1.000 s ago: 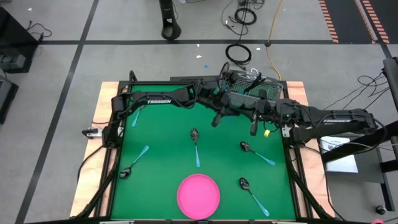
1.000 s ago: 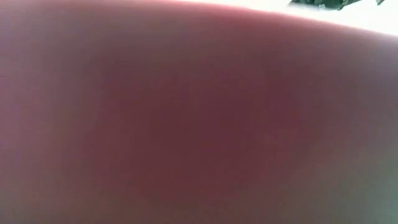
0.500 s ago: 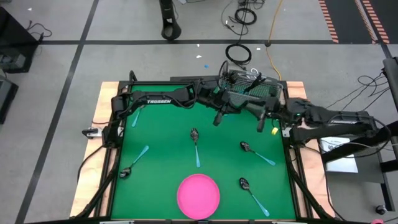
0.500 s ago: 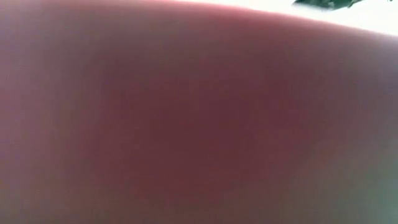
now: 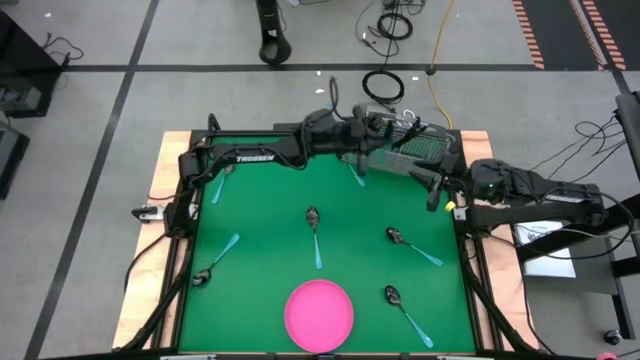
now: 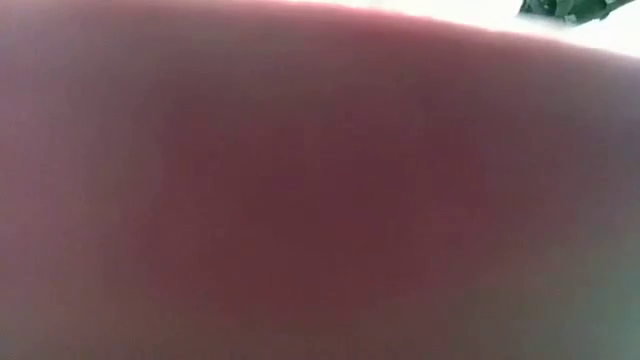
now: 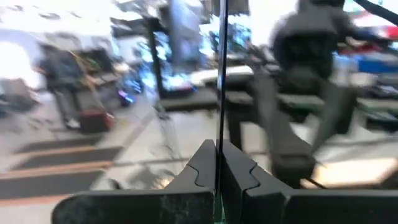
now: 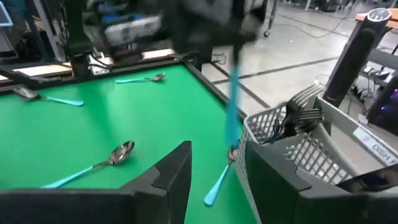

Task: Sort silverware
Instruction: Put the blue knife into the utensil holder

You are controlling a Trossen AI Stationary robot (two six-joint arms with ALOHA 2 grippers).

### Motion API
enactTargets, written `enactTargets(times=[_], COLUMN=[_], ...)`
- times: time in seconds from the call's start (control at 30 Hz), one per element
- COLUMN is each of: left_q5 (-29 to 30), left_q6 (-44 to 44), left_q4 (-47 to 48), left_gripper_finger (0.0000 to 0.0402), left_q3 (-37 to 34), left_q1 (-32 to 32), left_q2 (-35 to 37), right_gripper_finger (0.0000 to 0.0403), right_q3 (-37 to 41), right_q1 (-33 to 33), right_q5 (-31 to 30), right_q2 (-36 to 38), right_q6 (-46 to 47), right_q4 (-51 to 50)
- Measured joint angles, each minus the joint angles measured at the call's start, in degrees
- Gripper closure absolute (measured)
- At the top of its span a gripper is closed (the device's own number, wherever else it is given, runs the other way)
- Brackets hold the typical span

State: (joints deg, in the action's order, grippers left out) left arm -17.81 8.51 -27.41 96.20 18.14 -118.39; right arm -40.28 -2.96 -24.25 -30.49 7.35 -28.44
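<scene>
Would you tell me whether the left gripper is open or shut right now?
Shut. In the left wrist view the left gripper has its fingers pressed together on a thin utensil standing up between them.

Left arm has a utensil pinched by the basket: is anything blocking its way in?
Nothing visible does. The left gripper is shut on a blue-handled utensil beside the wire basket, whose top is open; forks already stand inside. The right gripper, open, is off to the side.

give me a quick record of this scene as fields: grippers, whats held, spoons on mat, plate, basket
left gripper: shut on utensil, raised beside basket
right gripper: open, empty, near the mat's right edge
spoons on mat: four lying in the open, e.g. centre spoon
plate: pink, empty, front of mat
basket: grey mesh, back right, forks inside
low view: blocked
</scene>
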Motion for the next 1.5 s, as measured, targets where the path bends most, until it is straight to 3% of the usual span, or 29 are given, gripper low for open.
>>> enactTargets(times=[0.17, 0.33, 0.47, 0.6, 1.17, 1.5], left_q5=[4.6, 4.8, 7.9, 9.6, 12.8, 12.8], left_q6=[0.8, -2.1, -2.2, -2.2, -2.2, -2.1], left_q4=[-2.5, -7.7, -2.5, 1.0, 10.5, 11.5], left_gripper_finger=[0.0401, 0.0401, 0.0401, 0.0401, 0.04, 0.0358], left_q3=[0.0, 4.2, 12.5, 16.5, 17.2, 17.3], left_q1=[2.2, 2.8, 2.9, 3.2, 3.2, 2.5], left_q2=[-0.3, -6.3, -12.7, -16.7, -19.2, -19.1], right_gripper_finger=[0.0266, 0.0266, 0.0266, 0.0266, 0.0266, 0.0266], right_q3=[3.6, 6.5, 6.9, 6.9, 6.9, 6.9], right_q1=[0.0, 0.0, 0.1, 0.2, 0.2, 0.2], right_q5=[0.2, 0.2, 0.3, 0.7, 0.4, 0.4], right_q2=[0.3, 0.4, 0.5, 0.5, 0.5, 0.5], right_q6=[0.0, -0.6, -0.2, 1.5, 0.8, 1.4], right_q4=[2.0, 7.2, 8.3, 6.4, 5.5, 5.9])
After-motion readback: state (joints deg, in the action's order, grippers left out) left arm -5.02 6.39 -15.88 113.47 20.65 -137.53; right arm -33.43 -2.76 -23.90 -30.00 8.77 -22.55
